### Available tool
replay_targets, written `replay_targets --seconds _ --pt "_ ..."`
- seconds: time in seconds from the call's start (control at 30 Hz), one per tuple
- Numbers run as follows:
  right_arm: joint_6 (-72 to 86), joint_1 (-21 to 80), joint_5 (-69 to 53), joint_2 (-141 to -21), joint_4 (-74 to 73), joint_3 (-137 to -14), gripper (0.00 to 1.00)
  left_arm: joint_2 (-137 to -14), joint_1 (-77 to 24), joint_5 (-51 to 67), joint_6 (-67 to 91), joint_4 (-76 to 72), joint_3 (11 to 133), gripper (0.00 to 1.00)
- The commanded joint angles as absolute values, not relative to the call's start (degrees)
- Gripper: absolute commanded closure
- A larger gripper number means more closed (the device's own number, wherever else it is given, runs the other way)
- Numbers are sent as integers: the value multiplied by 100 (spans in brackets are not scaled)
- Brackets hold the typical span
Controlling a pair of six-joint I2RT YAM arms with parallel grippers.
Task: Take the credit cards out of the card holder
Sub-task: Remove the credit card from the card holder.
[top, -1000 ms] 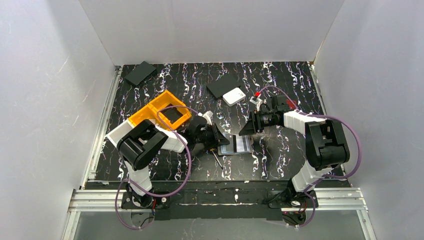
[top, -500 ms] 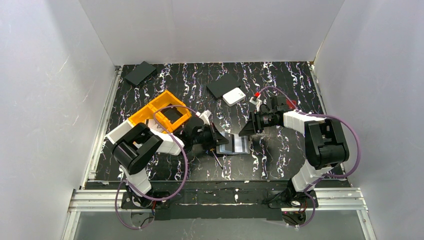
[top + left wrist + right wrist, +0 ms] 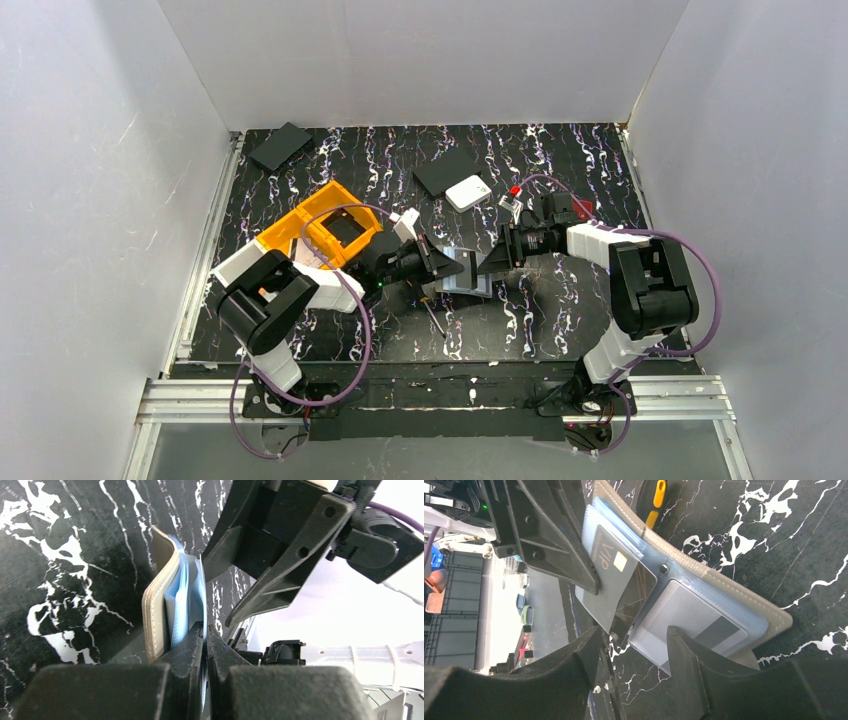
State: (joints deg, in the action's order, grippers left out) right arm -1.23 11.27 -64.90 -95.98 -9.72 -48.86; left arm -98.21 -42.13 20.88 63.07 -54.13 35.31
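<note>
The taupe card holder (image 3: 468, 275) stands partly lifted off the table between my two grippers. My left gripper (image 3: 206, 630) is shut on a thin pale blue sleeve page at the card holder's (image 3: 156, 605) open edge. The right wrist view shows that page carrying a dark credit card marked VIP (image 3: 611, 562), pinched by the left fingers (image 3: 554, 535). A greyish credit card with a black stripe (image 3: 696, 617) sits in the other half of the card holder (image 3: 780, 621). My right gripper (image 3: 634, 637) is open just in front of the cards, with nothing between its fingers.
An orange bin (image 3: 325, 225) sits behind the left arm. A screwdriver (image 3: 432, 315) lies just in front of the card holder. Farther back are a white square box (image 3: 467, 192) and flat black rectangles (image 3: 447, 170) (image 3: 281, 145).
My left gripper has shut on the sleeve page and moved up, raising the card holder from lying flat. The right gripper has hardly moved.
</note>
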Motion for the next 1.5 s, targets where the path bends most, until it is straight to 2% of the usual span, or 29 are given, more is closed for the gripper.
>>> replay_targets --seconds 0.0,0.37,0.67,0.9,1.03,1.13,1.27,1.4,1.47 --pt "-36 1099 -6772 -9291 -766 -4835 40 -9422 -4236 2239 6284 -6007 3533 100" --pt "859 1020 -7412 -9071 165 -4608 40 -9557 -4236 2440 6537 -6546 3617 100" --pt "970 1020 -7690 -9017 194 -4636 45 -9790 -4267 2509 6684 -6823 3722 100" --pt "984 1020 -7813 -9081 128 -4691 63 -9859 -4275 2492 6716 -6925 3716 100" --pt "984 1003 -7800 -9102 112 -4702 81 -9873 -4280 2481 6716 -6950 3677 100" --pt "976 936 -7804 -9103 114 -4702 99 -9880 -4277 2470 6725 -7002 3625 100" --pt "943 867 -7778 -9063 107 -4687 99 -9909 -4280 2452 6743 -7080 3563 99" --pt "908 791 -7622 -9021 105 -4651 99 -9892 -4230 2444 6786 -7110 3496 87" --pt "877 753 -7553 -9007 99 -4637 99 -9866 -4181 2464 6794 -7119 3452 84"
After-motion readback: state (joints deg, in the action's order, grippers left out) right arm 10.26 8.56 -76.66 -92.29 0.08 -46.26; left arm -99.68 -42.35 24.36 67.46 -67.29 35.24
